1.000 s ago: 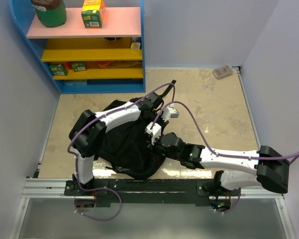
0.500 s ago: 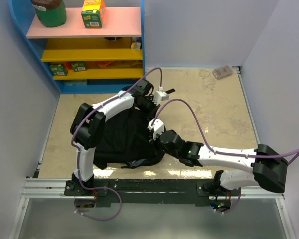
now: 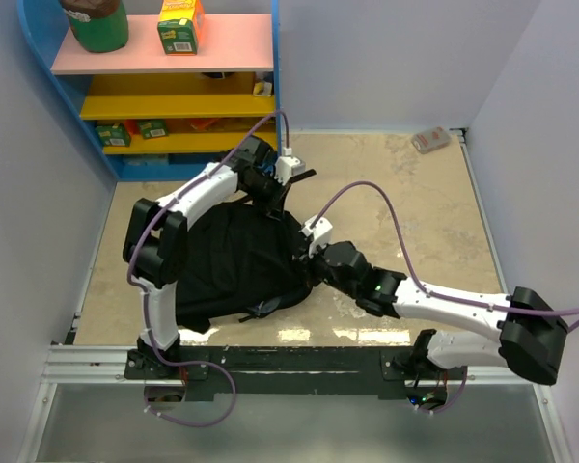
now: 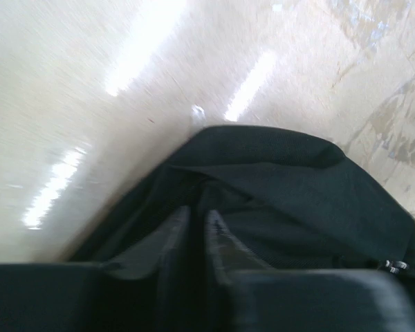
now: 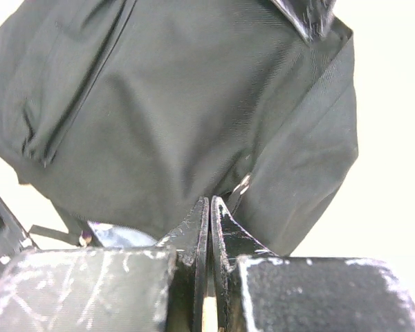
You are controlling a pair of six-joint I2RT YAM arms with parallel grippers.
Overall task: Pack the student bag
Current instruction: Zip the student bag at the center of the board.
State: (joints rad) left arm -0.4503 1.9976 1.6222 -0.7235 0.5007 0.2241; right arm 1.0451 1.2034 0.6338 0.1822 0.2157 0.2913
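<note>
The student bag [image 3: 234, 265] is a large black fabric backpack lying flat on the beige table between the arms. My left gripper [image 3: 270, 186] is at its far top end, slightly open on a fold of the bag's black fabric [image 4: 297, 194]; in the left wrist view the fingers [image 4: 218, 235] stand almost together with dark cloth between them. My right gripper [image 3: 310, 267] is at the bag's right edge, jaws shut [image 5: 209, 204] on the bag's fabric [image 5: 159, 104], beside a small metal zip pull [image 5: 242, 185]. A black strap [image 3: 261, 309] trails at the bag's near edge.
A blue shelf unit [image 3: 275, 87] with pink and yellow shelves stands at the back left, holding a green jar [image 3: 96, 21], a yellow carton [image 3: 179, 26] and small boxes [image 3: 114, 133]. A small pinkish packet [image 3: 430, 140] lies at the far right corner. White walls enclose the table.
My left gripper has moved away and to the left, toward the shelf, pulling the bag's top end with it. The bag has been stretched out flatter. My right gripper shifted slightly right.
</note>
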